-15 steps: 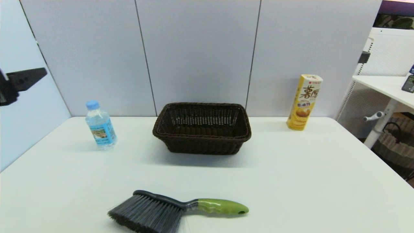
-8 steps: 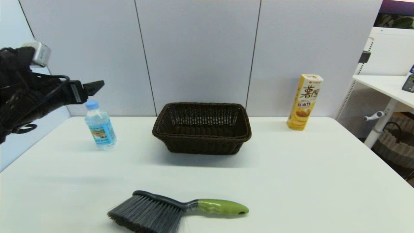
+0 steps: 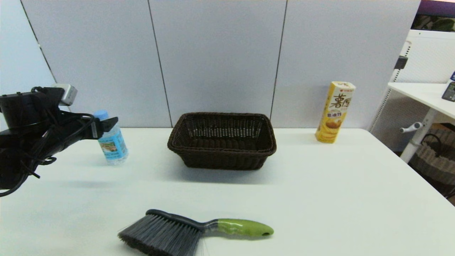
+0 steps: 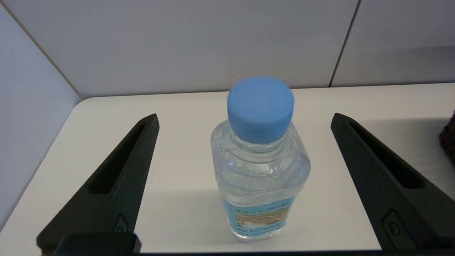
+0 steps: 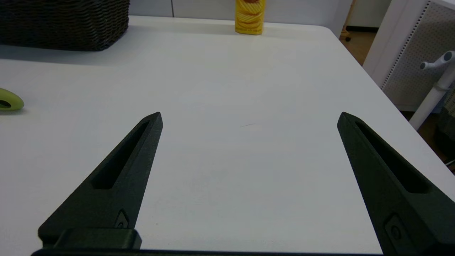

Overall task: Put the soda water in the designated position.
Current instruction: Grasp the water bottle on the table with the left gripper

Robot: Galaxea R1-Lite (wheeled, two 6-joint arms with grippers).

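The soda water is a small clear bottle with a light blue cap and a blue label. It stands upright at the table's far left. My left gripper hangs open at the height of the bottle's neck, just on the near side of it. In the left wrist view the soda water stands centred between the wide-spread fingers without touching them. The designated position carries no mark that I can see on the white tabletop. My right gripper is open and empty, low over bare table on the right side.
A dark woven basket stands mid-table to the right of the bottle. A tall yellow snack box is at the far right. A brush with a green handle lies near the front edge. Grey wall panels close off the back.
My left arm came in from the left and dropped from above the cap to neck height at the bottle. The bottle has not moved.
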